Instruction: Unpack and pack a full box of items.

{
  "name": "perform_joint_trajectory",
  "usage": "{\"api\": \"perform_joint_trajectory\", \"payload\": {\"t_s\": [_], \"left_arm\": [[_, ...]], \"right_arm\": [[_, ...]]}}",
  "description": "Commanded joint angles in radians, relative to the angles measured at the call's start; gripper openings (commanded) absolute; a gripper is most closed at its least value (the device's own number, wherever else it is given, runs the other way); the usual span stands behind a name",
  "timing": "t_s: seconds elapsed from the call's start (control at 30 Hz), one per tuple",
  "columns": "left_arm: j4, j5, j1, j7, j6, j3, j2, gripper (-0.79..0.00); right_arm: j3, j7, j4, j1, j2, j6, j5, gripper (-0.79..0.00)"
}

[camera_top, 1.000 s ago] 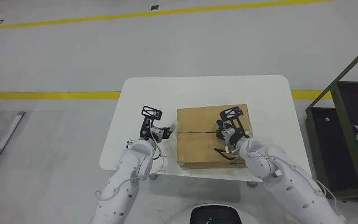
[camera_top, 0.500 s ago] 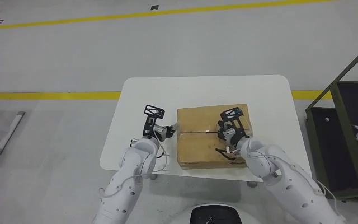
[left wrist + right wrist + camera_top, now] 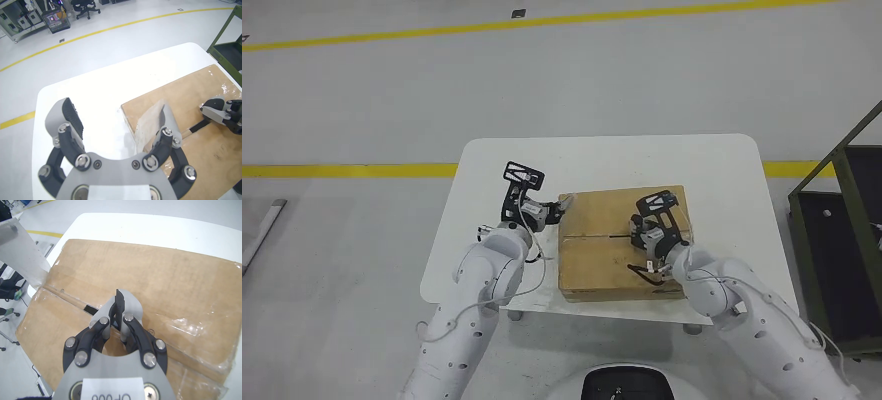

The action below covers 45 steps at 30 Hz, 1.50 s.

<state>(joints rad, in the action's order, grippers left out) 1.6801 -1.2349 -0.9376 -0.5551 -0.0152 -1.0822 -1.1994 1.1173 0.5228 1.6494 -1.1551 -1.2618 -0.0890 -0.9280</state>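
Left jaws were open at the box (image 3: pixel 592 270) edge, peeled tape (image 3: pixel 147 128) against one finger. Right jaws, closed, rested on the seam (image 3: pixel 64 295), probably steadying it.

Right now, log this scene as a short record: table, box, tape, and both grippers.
table: white table, carrying the box
box: cardboard box, top flaps shut, with a small dark gap in the centre seam
tape: clear tape strip peeled up from the box end near the left gripper, lying against one of its fingers
left gripper: left gripper open, at that box end
right gripper: right gripper shut, empty, over the centre seam
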Motion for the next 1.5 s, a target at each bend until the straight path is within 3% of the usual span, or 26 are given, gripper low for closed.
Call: {"api": "perform_joint_trajectory", "payload": {"t_s": [0.0, 0.27, 0.57, 0.87, 1.23, 1.3, 1.37, 1.4, 1.43, 1.47], "left_arm": [[-0.003, -0.01, 0.022, 0.0, -0.016, 0.016, -0.005, 0.0], [-0.025, -0.024, 0.096, 0.011, -0.056, 0.076, -0.027, 0.0], [-0.061, -0.018, 0.164, 0.026, -0.098, 0.167, -0.059, 0.0], [-0.117, -0.009, 0.23, 0.024, -0.142, 0.273, -0.1, 0.0], [-0.133, -0.047, 0.292, 0.047, -0.195, 0.411, -0.158, 0.0], [-0.128, -0.048, 0.293, 0.039, -0.187, 0.416, -0.165, 0.0], [-0.12, -0.041, 0.286, 0.027, -0.178, 0.408, -0.168, 0.0], [-0.115, -0.038, 0.279, 0.016, -0.17, 0.399, -0.167, 0.0], [-0.107, -0.037, 0.271, 0.006, -0.167, 0.389, -0.166, 0.0], [-0.099, -0.039, 0.26, -0.006, -0.164, 0.376, -0.163, 0.0]], "right_arm": [[0.01, 0.0, 0.011, -0.005, 0.001, 0.001, 0.0, -0.785], [0.102, -0.005, 0.071, -0.031, 0.012, -0.001, 0.001, -0.785], [0.327, -0.005, 0.147, -0.106, 0.036, -0.017, 0.062, -0.785], [0.518, 0.017, 0.202, -0.215, 0.05, -0.009, 0.21, -0.785], [0.628, 0.064, 0.198, -0.281, 0.057, 0.02, 0.395, -0.785], [0.643, 0.1, 0.191, -0.277, 0.057, 0.02, 0.486, -0.714], [0.657, 0.157, 0.181, -0.269, 0.059, 0.018, 0.569, -0.563], [0.661, 0.198, 0.174, -0.263, 0.06, 0.013, 0.619, -0.428], [0.668, 0.238, 0.167, -0.254, 0.062, 0.009, 0.654, -0.123], [0.675, 0.272, 0.162, -0.244, 0.065, 0.005, 0.674, 0.0]]}}
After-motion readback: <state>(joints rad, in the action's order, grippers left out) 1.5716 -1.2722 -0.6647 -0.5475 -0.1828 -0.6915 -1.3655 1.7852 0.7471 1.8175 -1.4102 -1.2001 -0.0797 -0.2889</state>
